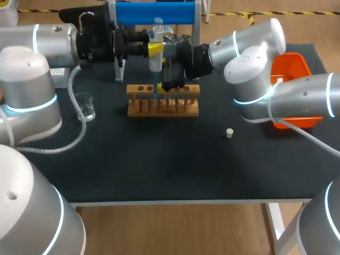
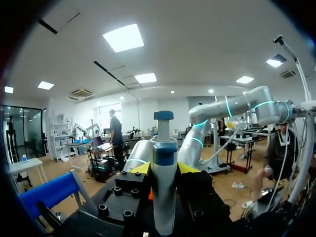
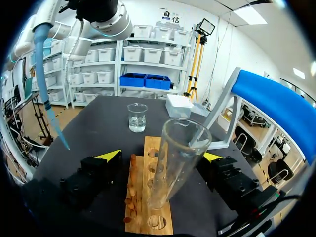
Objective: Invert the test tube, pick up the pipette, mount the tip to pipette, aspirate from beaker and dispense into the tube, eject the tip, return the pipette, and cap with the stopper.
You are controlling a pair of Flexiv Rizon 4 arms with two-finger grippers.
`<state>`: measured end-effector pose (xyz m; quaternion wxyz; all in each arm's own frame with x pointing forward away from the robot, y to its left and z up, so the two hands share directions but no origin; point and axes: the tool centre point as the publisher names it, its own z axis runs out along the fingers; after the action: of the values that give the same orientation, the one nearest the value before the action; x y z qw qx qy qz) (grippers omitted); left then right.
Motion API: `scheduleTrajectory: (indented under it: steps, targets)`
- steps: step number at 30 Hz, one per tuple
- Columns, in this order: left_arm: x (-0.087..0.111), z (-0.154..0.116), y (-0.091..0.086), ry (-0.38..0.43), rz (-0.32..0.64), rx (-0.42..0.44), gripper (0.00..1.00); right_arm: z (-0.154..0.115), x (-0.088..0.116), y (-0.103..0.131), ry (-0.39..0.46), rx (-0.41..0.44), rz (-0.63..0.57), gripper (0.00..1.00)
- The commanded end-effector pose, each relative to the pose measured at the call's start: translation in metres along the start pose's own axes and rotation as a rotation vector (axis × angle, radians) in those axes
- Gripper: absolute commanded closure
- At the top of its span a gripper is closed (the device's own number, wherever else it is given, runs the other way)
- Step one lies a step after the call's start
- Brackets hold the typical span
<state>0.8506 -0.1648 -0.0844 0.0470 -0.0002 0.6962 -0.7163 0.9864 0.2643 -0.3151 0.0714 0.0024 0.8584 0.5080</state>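
Editor: What does the left gripper (image 2: 164, 170) have?

Stringer: The pipette (image 2: 164, 202), upright and clamped between both yellow fingertips. Its blue tip (image 3: 48, 94) points down beside the rack (image 3: 138, 212) and stands apart from the tube (image 3: 173, 163).

Editor: Where is the tube?

Stringer: It is mouth up and leaning, with its foot at the wooden rack, between the fingers of the right gripper (image 3: 162, 156). Those fingers are spread. One stands clear of the glass, so nothing is grasped there. The foot sits in a hole.

Editor: And the other pieces?

Stringer: The beaker (image 1: 85, 105), holding clear liquid, stands on the dark table (image 1: 159, 159), well apart from the rack on the left arm's side. The stopper (image 1: 229, 133) lies alone toward the right arm's side, well apart from the rack.
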Motion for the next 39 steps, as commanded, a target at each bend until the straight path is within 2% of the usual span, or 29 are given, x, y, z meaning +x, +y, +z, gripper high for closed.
scheduleTrajectory:
  steps: [1,12,18,39]
  targets:
    - [0.002,0.010,0.008,-0.054,-0.003,0.020,1.00,-0.002,0.000,0.001,0.002,0.002,0.000,0.00]
    - [0.006,0.015,0.020,-0.101,-0.031,0.031,1.00,-0.002,0.000,0.001,0.002,0.002,0.000,0.00]
    - [0.005,0.020,0.021,-0.080,-0.035,0.012,1.00,-0.002,0.000,0.001,0.002,0.002,0.000,0.00]
    - [0.006,0.020,0.022,-0.075,-0.033,0.023,1.00,-0.004,0.000,0.000,0.000,-0.002,0.003,0.00]
